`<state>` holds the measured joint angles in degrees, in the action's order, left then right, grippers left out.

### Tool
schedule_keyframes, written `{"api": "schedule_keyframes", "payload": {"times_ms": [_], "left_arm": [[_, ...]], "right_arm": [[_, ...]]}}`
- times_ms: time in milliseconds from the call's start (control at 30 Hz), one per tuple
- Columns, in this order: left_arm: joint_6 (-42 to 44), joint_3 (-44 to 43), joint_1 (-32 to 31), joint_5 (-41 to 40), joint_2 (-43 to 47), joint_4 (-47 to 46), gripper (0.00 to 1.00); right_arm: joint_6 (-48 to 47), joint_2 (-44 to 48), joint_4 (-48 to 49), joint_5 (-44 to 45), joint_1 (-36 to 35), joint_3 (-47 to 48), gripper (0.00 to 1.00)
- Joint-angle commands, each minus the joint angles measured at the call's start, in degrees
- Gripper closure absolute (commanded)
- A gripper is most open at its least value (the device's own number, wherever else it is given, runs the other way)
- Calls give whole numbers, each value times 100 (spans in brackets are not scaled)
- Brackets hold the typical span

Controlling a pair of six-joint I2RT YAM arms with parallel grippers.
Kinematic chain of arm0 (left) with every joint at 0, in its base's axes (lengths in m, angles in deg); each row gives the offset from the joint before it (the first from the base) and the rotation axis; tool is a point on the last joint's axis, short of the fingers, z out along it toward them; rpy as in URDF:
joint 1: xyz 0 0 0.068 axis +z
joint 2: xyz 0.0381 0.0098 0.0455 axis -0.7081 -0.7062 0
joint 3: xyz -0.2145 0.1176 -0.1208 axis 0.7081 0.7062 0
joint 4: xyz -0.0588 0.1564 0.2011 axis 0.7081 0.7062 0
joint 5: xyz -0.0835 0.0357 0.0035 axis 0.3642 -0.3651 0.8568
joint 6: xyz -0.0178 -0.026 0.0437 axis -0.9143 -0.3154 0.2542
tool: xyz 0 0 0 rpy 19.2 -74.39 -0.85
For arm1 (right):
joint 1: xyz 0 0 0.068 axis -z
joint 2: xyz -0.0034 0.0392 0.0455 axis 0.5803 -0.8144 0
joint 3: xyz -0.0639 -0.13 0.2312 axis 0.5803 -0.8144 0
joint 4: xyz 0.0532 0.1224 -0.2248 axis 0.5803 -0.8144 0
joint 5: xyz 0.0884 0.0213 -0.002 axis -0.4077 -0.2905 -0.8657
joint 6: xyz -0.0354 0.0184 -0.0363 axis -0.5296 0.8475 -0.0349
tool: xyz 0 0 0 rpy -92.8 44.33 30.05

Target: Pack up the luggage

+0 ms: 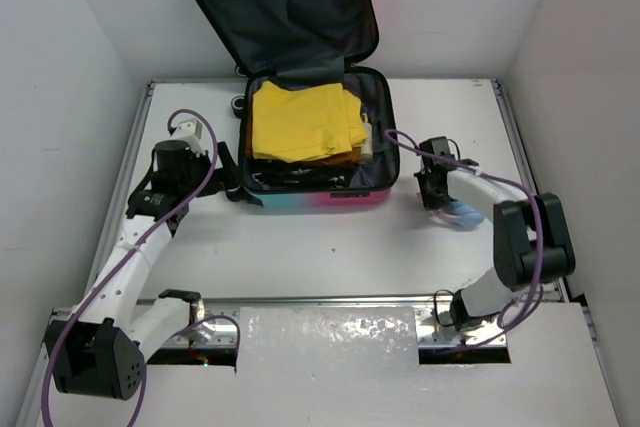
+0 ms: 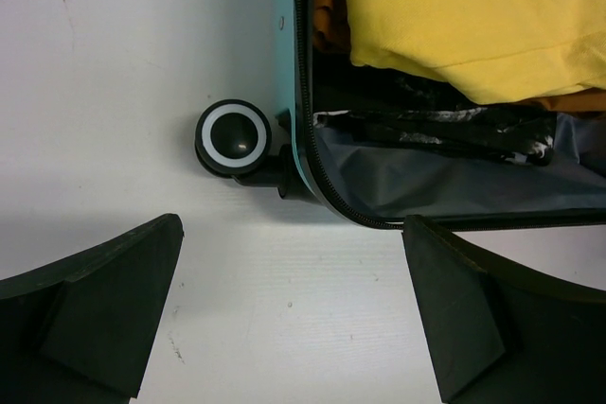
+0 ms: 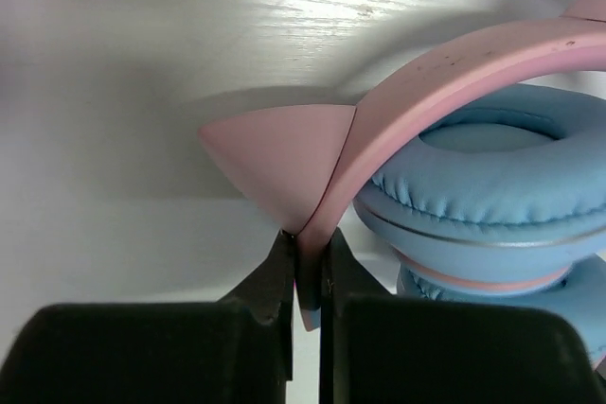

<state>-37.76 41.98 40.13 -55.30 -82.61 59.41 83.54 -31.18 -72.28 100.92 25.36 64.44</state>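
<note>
Pink-teal luggage (image 1: 330,197) open at far centre of table (image 1: 320,257), lid up; hard shell stiff, slick, probably light: take lid by rim. Right hand (image 3: 305,272) clamped on band of pink headphones (image 3: 473,177), right of luggage. Left hand (image 2: 292,229) apart beside left wheel (image 2: 234,136).

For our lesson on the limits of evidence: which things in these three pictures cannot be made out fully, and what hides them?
- Top view: the headphones are partly hidden by the right gripper.
- Right wrist view: their far side is cut off by the right edge.
- Top and left wrist views: the yellow garment covers what lies lower in the luggage.
</note>
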Motion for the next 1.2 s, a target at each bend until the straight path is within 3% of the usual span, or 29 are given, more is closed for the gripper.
{"api": "schedule_keyframes", "payload": {"times_ms": [0, 133, 333, 567, 900, 933, 967, 1000, 1033, 1100, 1167], "left_arm": [[70, -60, -76, 11, 0, -158, 0], [61, -95, -67, -86, 27, -149, 0], [-44, -95, -41, -393, 167, -149, 0], [-71, -86, 56, -491, 238, -149, 0], [-27, -95, 56, -605, 220, -114, 0], [-18, -95, 56, -596, 211, -122, 0], [-18, -95, 64, -596, 220, -123, 0], [-18, -95, 56, -587, 211, -123, 0], [-27, -103, 56, -596, 220, -114, 0], [-44, -112, 56, -631, 202, -96, 0], [-53, -130, 64, -640, 202, -87, 0]], "right_arm": [[-106, 879, 433, -243, -210, -34, 100], [-151, 2161, 836, -226, -833, 61, 100], [-265, 2455, 1302, -199, -1985, 642, 100], [-90, 1430, 2682, -218, -2733, 905, 100], [95, 39, 3194, 274, -3155, 1468, 100], [156, 21, 3176, 405, -3216, 1416, 94], [200, 46, 3185, 520, -3260, 1346, 77], [279, 99, 3228, 695, -3304, 1267, 53], [315, 186, 3176, 845, -3426, 1257, 14], [333, 231, 2731, 1073, -3541, 1450, 1], [411, 345, 2213, 1188, -3673, 1854, 1]]}}
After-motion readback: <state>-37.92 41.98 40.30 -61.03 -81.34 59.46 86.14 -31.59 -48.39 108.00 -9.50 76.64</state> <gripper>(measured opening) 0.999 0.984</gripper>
